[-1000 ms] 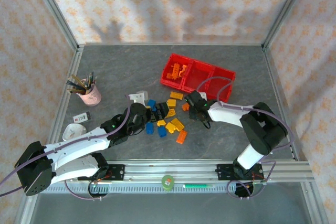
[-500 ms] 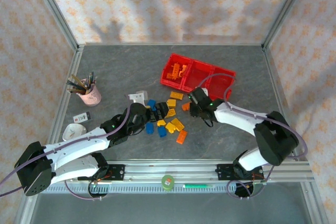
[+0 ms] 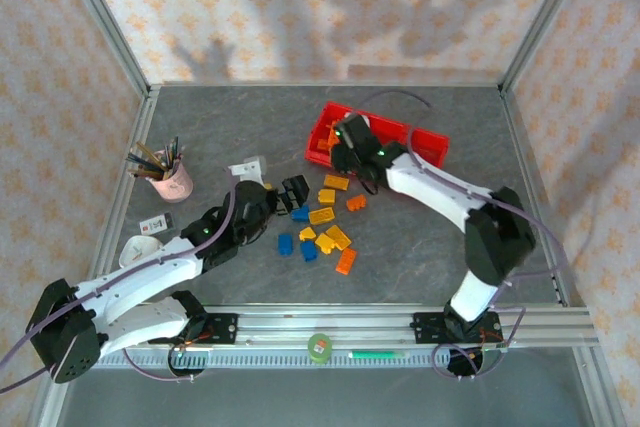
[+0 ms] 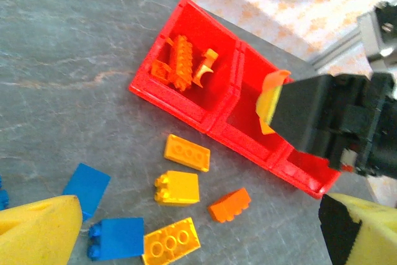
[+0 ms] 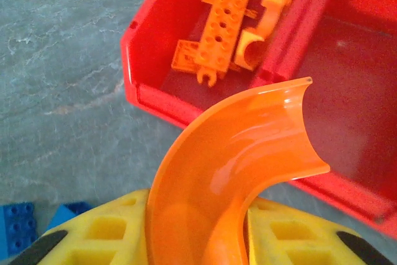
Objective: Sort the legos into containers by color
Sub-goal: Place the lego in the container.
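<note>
The right gripper (image 3: 347,137) has swung from the loose legos (image 3: 322,217) up over the containers (image 5: 155,100), carrying a curved orange piece (image 5: 236,153). It seems bound for the end bin, where the orange bricks (image 5: 224,26) lie. Its jaws are nearly closed, pinching that piece. The left gripper (image 3: 293,193), short of the containers, gapes wide and empty.

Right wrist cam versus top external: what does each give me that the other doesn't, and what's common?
Right wrist: the curved orange lego, hollow side up, clamped in the right gripper. Top external: the pink pencil cup, the open left gripper, the loose legos. Both: the red containers with orange legos in the end bin.
</note>
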Motion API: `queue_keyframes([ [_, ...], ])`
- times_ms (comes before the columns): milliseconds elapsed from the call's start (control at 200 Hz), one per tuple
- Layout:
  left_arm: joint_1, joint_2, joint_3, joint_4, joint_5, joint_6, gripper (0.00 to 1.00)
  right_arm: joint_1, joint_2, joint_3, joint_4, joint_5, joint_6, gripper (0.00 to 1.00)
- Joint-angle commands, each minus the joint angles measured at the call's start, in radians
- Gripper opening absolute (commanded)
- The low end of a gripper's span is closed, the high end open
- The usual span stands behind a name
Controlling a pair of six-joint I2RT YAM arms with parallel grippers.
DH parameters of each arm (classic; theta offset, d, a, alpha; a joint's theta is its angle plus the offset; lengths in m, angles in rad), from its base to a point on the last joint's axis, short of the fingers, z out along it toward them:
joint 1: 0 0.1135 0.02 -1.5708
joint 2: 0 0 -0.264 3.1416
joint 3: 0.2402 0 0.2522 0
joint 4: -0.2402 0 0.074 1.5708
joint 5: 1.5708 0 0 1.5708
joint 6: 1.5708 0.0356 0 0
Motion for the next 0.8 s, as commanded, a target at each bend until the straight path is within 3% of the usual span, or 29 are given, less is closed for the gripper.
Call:
queue_keyframes([
  [0, 0.037, -0.018, 0.032, -0.031, 0.025, 0.037, 0.99, -0.022, 0.127, 0.137, -0.021, 0.031, -0.041, 0.35],
  [170, 0.074, -0.019, 0.027, -0.030, 0.039, 0.046, 0.99, -0.056, 0.315, 0.357, -0.076, 0.055, -0.064, 0.35],
  [425, 0.091, -0.021, 0.021, -0.030, 0.053, 0.048, 0.99, -0.067, 0.395, 0.538, -0.162, 0.047, -0.081, 0.53],
  [576, 0.091, -0.028, 0.027, -0.034, 0.060, 0.042, 0.99, -0.056, 0.300, 0.468, -0.148, 0.026, -0.074, 0.57],
  [791, 0.091, -0.043, 0.027, -0.049, 0.096, 0.029, 0.99, -0.002, 0.092, 0.192, -0.088, 0.052, -0.020, 0.67],
])
